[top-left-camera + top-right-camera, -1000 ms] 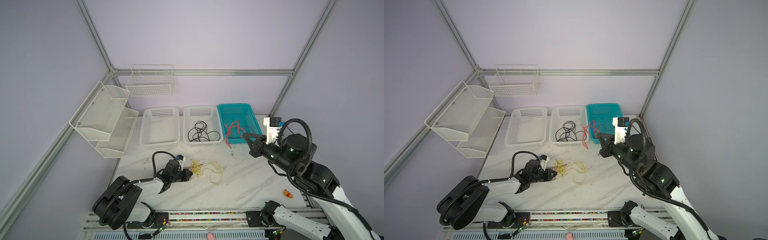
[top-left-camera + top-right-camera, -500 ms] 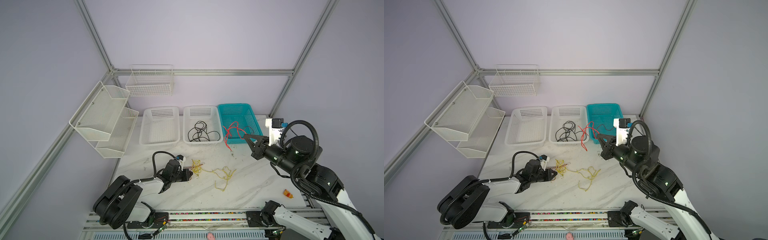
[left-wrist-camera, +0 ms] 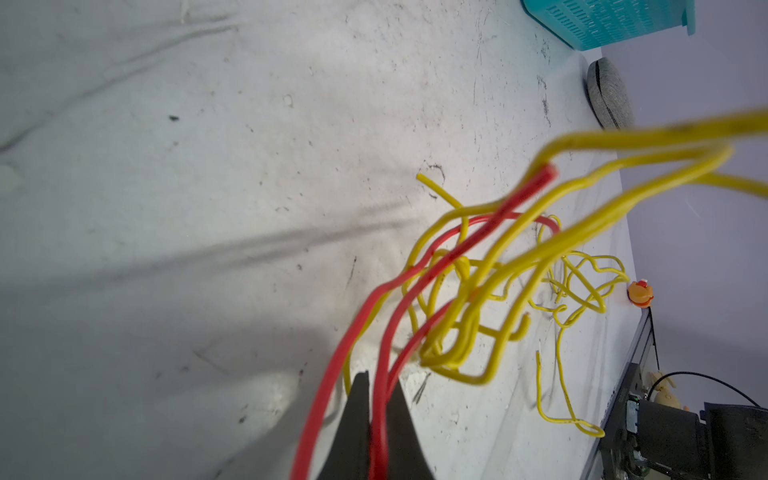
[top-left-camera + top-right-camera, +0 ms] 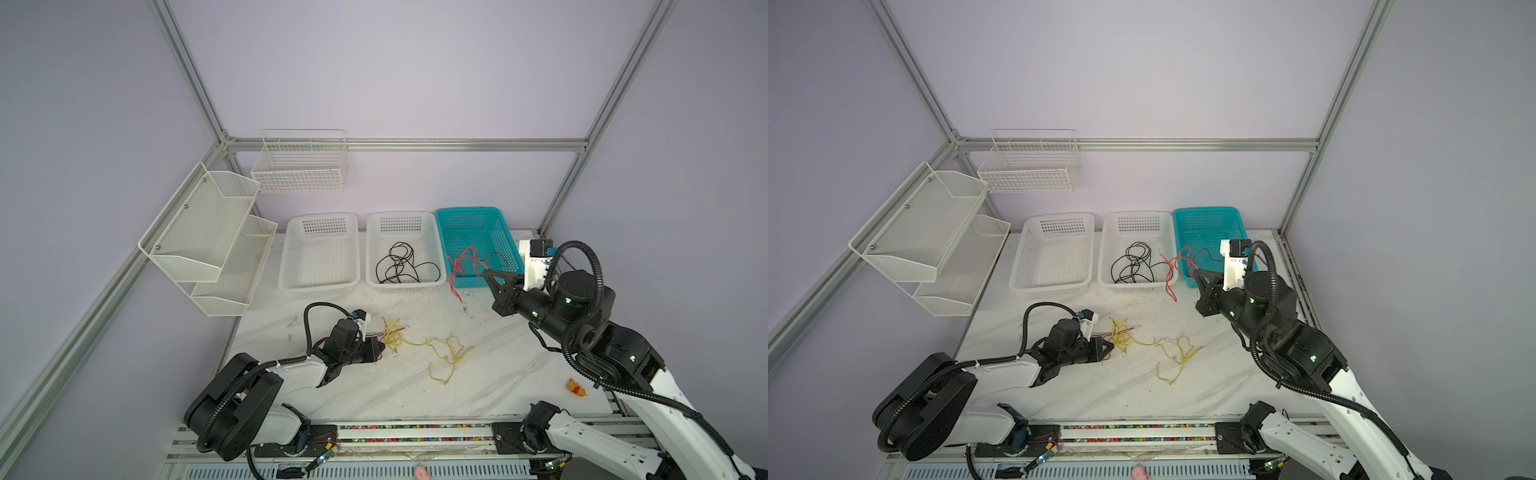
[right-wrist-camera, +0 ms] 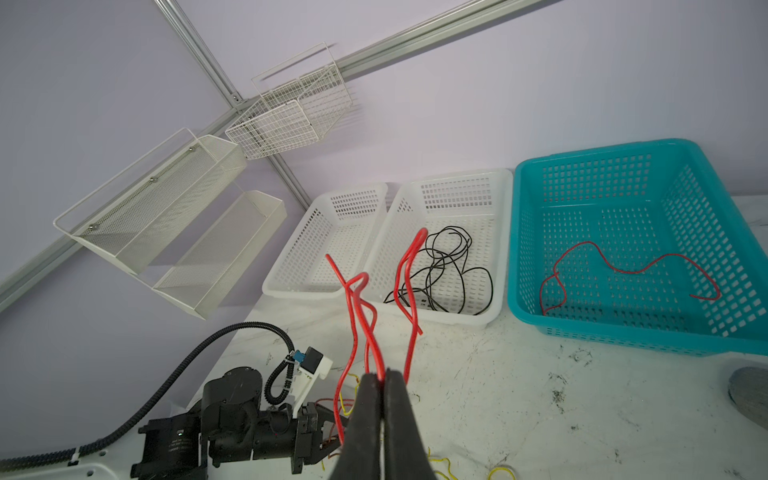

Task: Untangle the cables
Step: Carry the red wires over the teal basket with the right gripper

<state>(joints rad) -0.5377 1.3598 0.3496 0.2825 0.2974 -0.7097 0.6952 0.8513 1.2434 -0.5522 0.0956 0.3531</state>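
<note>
While the right gripper (image 4: pixel 487 273), at the right of a top view, is clenching a bundle of thin red wires (image 4: pixel 460 266) aloft beside the near corner of the teal perforated plastic basket (image 4: pixel 467 210), the left gripper (image 4: pixel 379 347), low at centre-left, is pinching red strands (image 3: pixel 353 340) beside the yellow wire tangle (image 4: pixel 440 351) lying mid-frame on the white marbled tabletop (image 4: pixel 374 395). Red seems to be getting separated from yellow; the next move is likely calling for carrying the bundle over the teal basket and letting go. The right wrist view is showing a single red wire (image 5: pixel 631 270) lying inside that basket, faint from above. The left wrist view is revealing the strands apparently threading through yellow loops, though blur is hiding where. A coiled black cable (image 4: pixel 401 266) is resting in the middle white plastic basket (image 4: pixel 403 214).
</note>
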